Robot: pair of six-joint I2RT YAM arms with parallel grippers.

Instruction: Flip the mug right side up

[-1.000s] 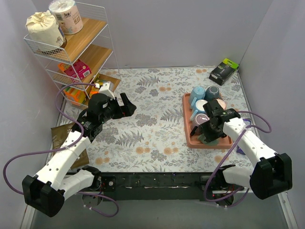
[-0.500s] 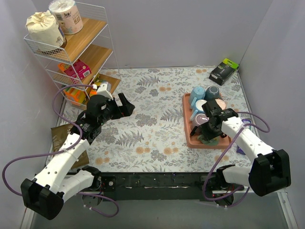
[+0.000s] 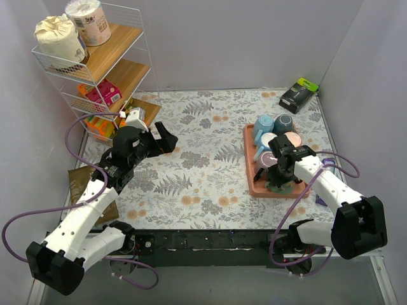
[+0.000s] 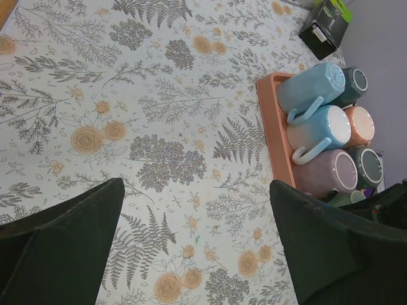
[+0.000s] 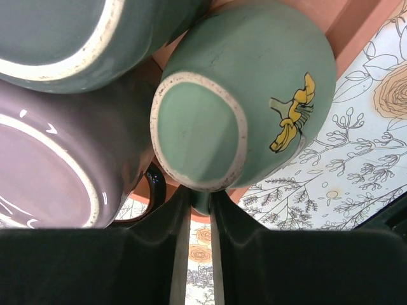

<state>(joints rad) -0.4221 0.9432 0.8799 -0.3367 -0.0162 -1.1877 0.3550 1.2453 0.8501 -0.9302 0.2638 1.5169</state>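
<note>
On the tray [image 5: 353, 25] lies the base-up green mug [image 5: 254, 82] — handle pinched in the right tool [image 5: 196, 202].

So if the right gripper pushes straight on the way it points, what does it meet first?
The green mug: its base faces the right gripper directly ahead, and the fingers look closed on a green part, probably its handle, so there's little free travel.

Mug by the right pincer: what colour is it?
Green mug with a yellow mark, clearest in the right wrist view.
</note>
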